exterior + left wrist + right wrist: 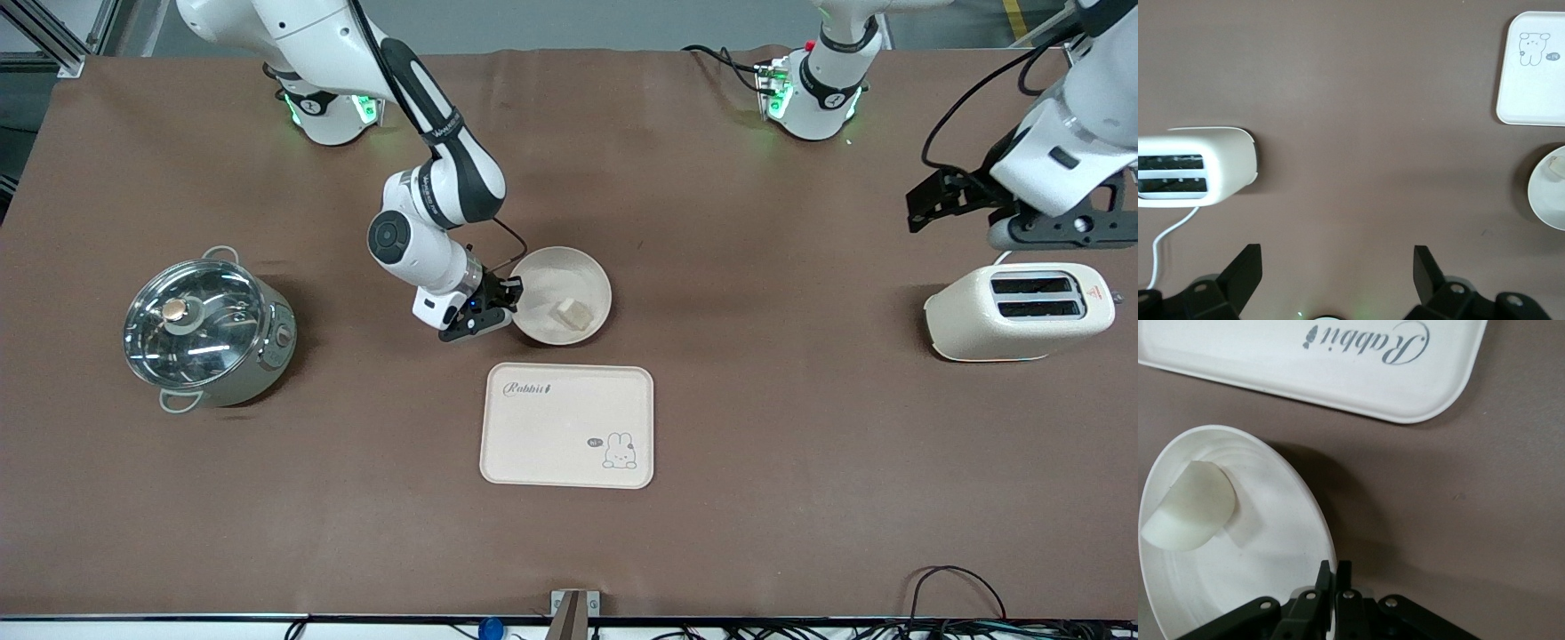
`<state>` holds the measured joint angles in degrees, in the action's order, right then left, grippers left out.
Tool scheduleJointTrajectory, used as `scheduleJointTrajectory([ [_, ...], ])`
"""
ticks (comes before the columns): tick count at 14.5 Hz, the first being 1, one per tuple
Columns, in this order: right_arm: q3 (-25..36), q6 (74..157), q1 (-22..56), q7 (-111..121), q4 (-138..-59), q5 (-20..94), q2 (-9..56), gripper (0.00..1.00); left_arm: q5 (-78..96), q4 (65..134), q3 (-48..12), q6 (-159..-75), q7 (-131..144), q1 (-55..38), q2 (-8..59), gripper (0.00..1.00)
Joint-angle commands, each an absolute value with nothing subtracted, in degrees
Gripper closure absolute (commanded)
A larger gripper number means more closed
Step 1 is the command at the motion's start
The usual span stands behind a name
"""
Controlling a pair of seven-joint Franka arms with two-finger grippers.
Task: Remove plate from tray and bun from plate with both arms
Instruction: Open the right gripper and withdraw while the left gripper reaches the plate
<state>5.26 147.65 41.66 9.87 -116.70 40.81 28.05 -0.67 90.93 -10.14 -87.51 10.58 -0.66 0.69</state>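
The round cream plate (544,270) sits at mid-table, just farther from the front camera than the tray. The small pale bun (571,312) lies in it. My right gripper (510,300) is shut on the plate's rim on the side toward the right arm's end. In the right wrist view the fingers pinch the plate's rim (1328,547) at my right gripper (1336,568), and the bun (1190,515) rests inside against the plate's wall. My left gripper (925,206) is open and empty, up over the table by the toaster; its fingertips (1245,270) stand wide apart.
A rectangular cream tray with a rabbit drawing (533,425) lies nearer the front camera than the plate. A cream toaster (960,320) stands toward the left arm's end. A steel pot with a glass lid (204,327) stands toward the right arm's end.
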Motion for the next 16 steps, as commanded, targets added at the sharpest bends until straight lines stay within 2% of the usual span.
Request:
scheduleJointTrajectory([
  [1,5.1,148.1,41.2,12.0,-116.5,42.9,28.7,0.80,0.0,90.7,-11.3,-88.7,13.7,-0.6,3.5,0.00],
  [2,5.1,148.3,41.4,12.0,-116.5,43.0,28.7,0.44,0.1,90.6,-12.0,-88.9,15.1,-0.6,4.7,0.00],
  [4,5.1,148.4,41.5,12.0,-116.4,43.2,28.7,0.26,0.1,90.7,-13.7,-90.1,17.7,-0.6,6.8,0.00],
  [5,5.0,148.4,41.1,11.6,-115.9,43.3,28.7,0.06,0.0,90.6,-14.4,-90.5,18.9,-0.6,8.0,0.00],
  [6,5.2,147.9,41.0,11.3,-114.8,43.9,28.5,0.00,0.0,90.6,-15.0,-91.4,19.4,-0.6,9.1,0.00],
  [11,6.1,145.3,34.7,11.4,-111.3,43.9,25.1,0.00,0.0,90.8,-19.7,-96.9,24.8,-0.8,14.9,0.00],
  [14,8.4,137.4,29.7,11.4,-111.5,42.5,20.1,0.00,-0.6,90.8,-21.5,-101.1,34.3,-5.0,18.2,0.00],
  [16,13.5,131.9,28.9,11.8,-111.2,37.6,17.5,0.00,-0.8,90.7,-21.5,-104.1,41.3,-8.6,20.3,0.00],
])
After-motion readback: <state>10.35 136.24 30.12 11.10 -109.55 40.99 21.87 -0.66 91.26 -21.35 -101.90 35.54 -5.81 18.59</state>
